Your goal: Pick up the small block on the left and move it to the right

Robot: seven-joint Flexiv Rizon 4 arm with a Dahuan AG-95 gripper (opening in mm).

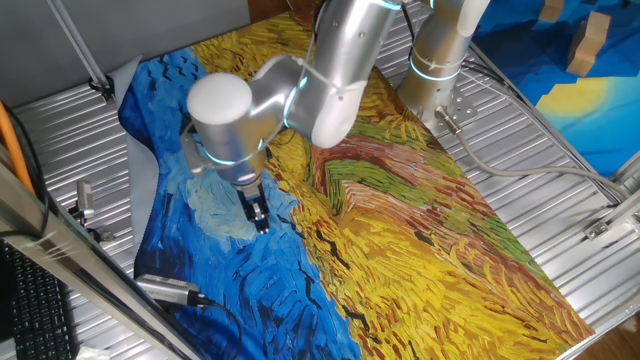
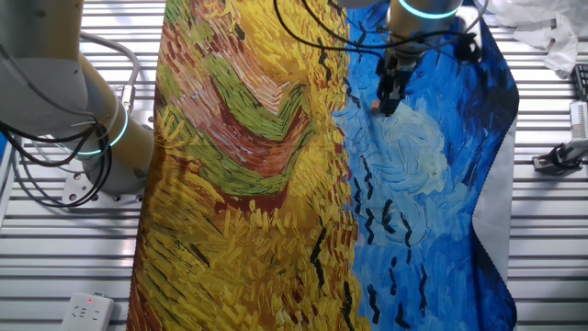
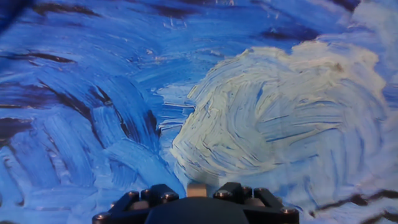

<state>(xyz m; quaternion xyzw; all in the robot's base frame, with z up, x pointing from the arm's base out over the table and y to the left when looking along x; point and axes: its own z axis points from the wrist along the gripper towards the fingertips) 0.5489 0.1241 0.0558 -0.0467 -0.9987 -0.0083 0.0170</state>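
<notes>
My claw [image 1: 259, 217] hangs low over the blue part of the painted cloth [image 1: 420, 230] that covers the worktop [image 1: 560, 140], fingers pointing down so they straddle the small block [image 3: 197, 189] from above; in the hand view the pale block sits right between my fingers at the bottom edge, and the fingers stand open around it — I judge I am not holding it. The block is on the blue side beside the pale swirl [image 3: 280, 118]; the yellow field — the side I judge it must go to — lies close by.
</notes>
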